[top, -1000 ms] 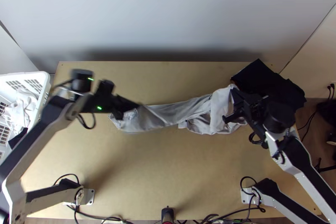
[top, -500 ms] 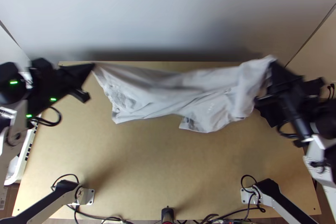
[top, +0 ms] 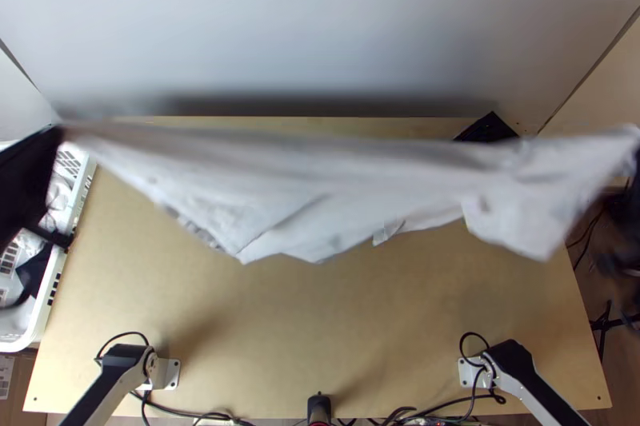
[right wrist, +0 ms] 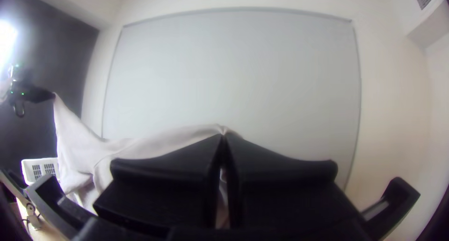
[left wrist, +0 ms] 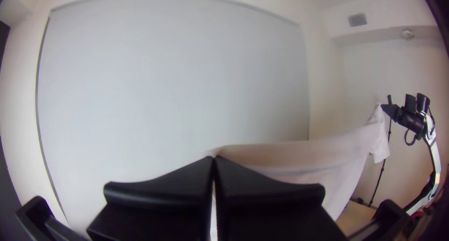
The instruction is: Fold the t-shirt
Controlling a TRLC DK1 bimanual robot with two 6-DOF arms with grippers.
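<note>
Stretching across from one arm to the other, the pale t-shirt (top: 304,186) hangs over the far part of the wooden table (top: 320,330) like washing on a line. Over at my left, the left gripper (top: 60,132) has one upper corner of it nipped at the very tips; in its own wrist view the two black fingers of the left gripper (left wrist: 213,159) meet tight, with cloth bunched between them. The right gripper (top: 636,178) is out past the table's right side, and its wrist view has the right gripper (right wrist: 223,135) clenched on the other end in the same way.

The top edge runs nearly straight between the two, while the lower part drops in loose, uneven points and creases, with one flap hanging near the right end. Whether any of it touches the wood, I can't tell.

A white basket (top: 40,322) stands at the table's left side, with light and dark cloth in it. Near the far right corner, a bit of black cloth (top: 486,129) peeks out from behind the shirt.
</note>
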